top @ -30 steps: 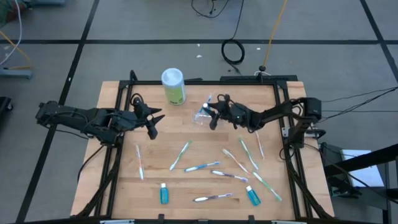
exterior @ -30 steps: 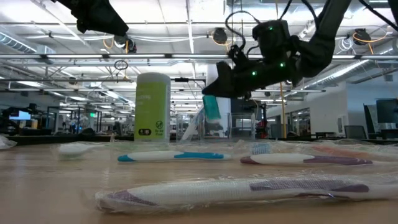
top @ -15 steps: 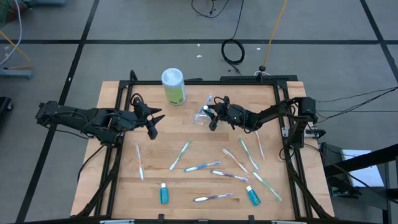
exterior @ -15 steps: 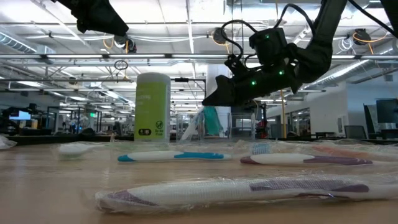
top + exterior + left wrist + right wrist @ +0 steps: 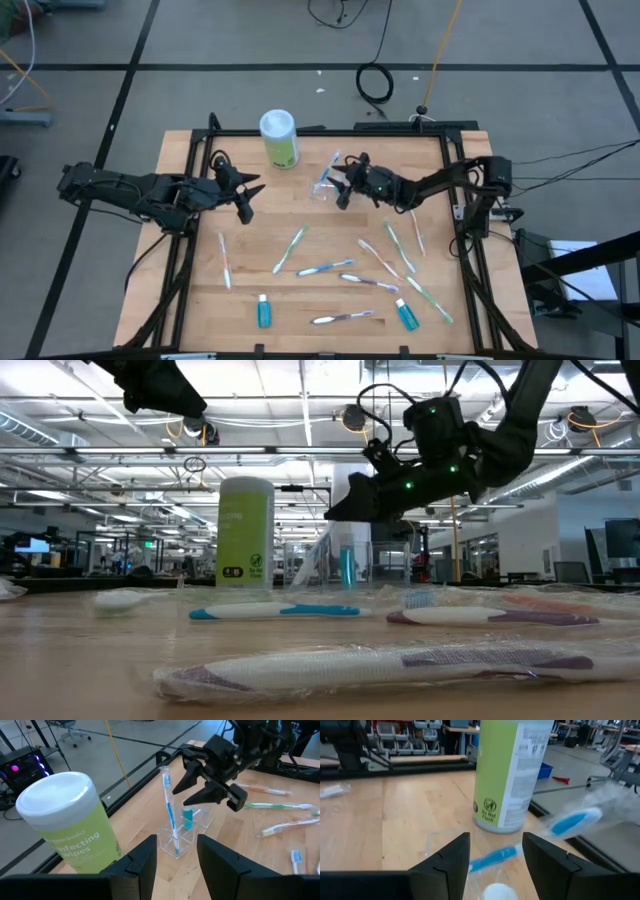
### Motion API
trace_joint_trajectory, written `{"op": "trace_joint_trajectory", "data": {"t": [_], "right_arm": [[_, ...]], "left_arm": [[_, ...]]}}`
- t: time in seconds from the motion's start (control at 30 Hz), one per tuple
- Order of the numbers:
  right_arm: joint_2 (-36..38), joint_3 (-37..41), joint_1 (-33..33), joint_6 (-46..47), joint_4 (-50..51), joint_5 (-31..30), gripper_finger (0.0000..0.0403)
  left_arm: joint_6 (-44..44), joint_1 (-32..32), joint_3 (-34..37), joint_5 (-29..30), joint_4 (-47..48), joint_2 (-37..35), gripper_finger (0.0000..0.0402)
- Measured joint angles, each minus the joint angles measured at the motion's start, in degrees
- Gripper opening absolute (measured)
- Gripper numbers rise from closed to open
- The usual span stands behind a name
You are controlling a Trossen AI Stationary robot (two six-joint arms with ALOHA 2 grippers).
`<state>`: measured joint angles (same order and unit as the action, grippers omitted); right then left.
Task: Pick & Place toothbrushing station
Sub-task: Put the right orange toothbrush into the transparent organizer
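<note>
A small clear plastic cup (image 5: 322,190) stands on the table's far middle, and it also shows in the left wrist view (image 5: 178,840). A blue toothbrush (image 5: 167,805) leans head-up inside it, beside a small blue tube (image 5: 187,817) that stands in the cup. My right gripper (image 5: 341,187) hovers open just above and to the right of the cup, touching nothing. My left gripper (image 5: 250,198) is open and empty, left of the cup. Several more toothbrushes (image 5: 325,268) and two blue white-capped tubes (image 5: 264,312) (image 5: 406,315) lie flat on the near half of the table.
A green canister with a white lid (image 5: 279,138) stands upright at the far edge, left of the cup. Loose toothbrushes, some of them wrapped, lie spread from the middle to the right (image 5: 400,245). One lies apart at the left (image 5: 225,260). Bare wood shows at the near left.
My right gripper has let go of the small blue tube. A second ago the tube hung at the fingertips above the cup. It then tilted down into the cup and now stands upright there. The gripper has stayed above the cup at about the same height.
</note>
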<state>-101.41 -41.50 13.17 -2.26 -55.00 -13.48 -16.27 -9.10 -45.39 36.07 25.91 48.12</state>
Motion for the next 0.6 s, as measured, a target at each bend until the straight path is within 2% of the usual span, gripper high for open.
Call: {"op": "trace_joint_trajectory", "data": {"t": [0.2,0.47,0.6], "right_arm": [[7.73,0.00,-1.16,0.03,7.83,0.05,0.0173],[22.75,0.00,-9.71,0.46,33.33,0.26,0.0172],[29.92,0.00,-14.92,8.17,47.19,0.33,0.0166]], "left_arm": [[-0.01,0.00,0.00,0.00,0.00,-0.01,0.0147],[-0.37,0.00,0.00,-0.04,0.09,1.84,0.0147],[-0.41,0.00,0.00,-0.06,0.02,3.58,0.0147]]}}
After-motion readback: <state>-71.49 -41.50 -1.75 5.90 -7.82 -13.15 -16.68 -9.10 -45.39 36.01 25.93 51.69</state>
